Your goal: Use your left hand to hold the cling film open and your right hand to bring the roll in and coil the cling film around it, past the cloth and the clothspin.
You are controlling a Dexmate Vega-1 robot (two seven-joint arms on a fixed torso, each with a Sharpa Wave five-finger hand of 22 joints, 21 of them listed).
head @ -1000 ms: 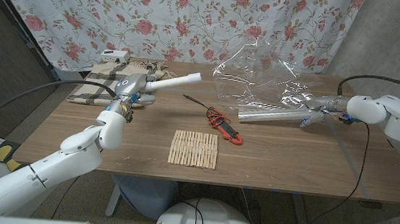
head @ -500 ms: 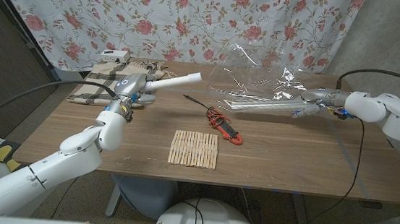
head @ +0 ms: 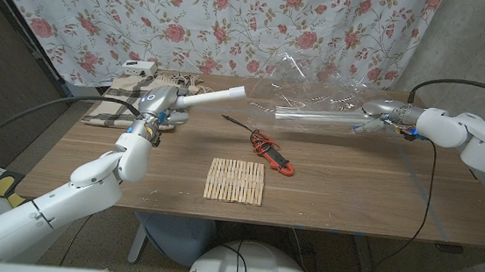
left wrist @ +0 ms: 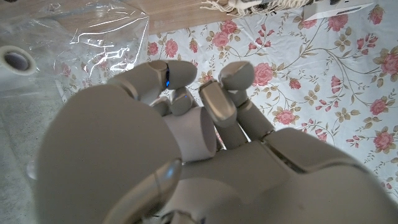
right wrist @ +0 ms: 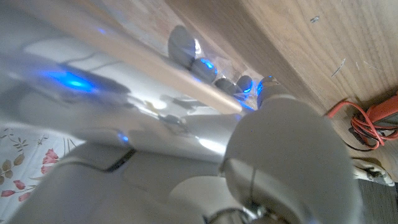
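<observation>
My left hand (head: 159, 108) grips a white tube (head: 215, 97) that points right, over the table's back left. In the left wrist view its fingers (left wrist: 217, 106) wrap the tube (left wrist: 186, 134). My right hand (head: 385, 114) holds a long film-covered roll (head: 319, 115) level above the table's back right, its free end pointing left. Clear cling film (head: 313, 88) hangs crumpled around and above that roll, and the cling film (left wrist: 93, 43) and the roll's end (left wrist: 15, 60) show in the left wrist view. The plaid cloth (head: 118, 103) lies behind my left hand. A row of wooden clothespins (head: 236, 181) lies mid-table.
An orange clamp meter (head: 277, 158) with black and red leads lies between the two hands. A white box (head: 138, 66) sits on the cloth's far side. A flowered curtain (head: 191, 17) hangs behind the table. Black cables run along both arms.
My right hand has lifted the film-covered roll off the table and carried it back and up. The loose film has collapsed lower around it. My left hand has stayed put.
</observation>
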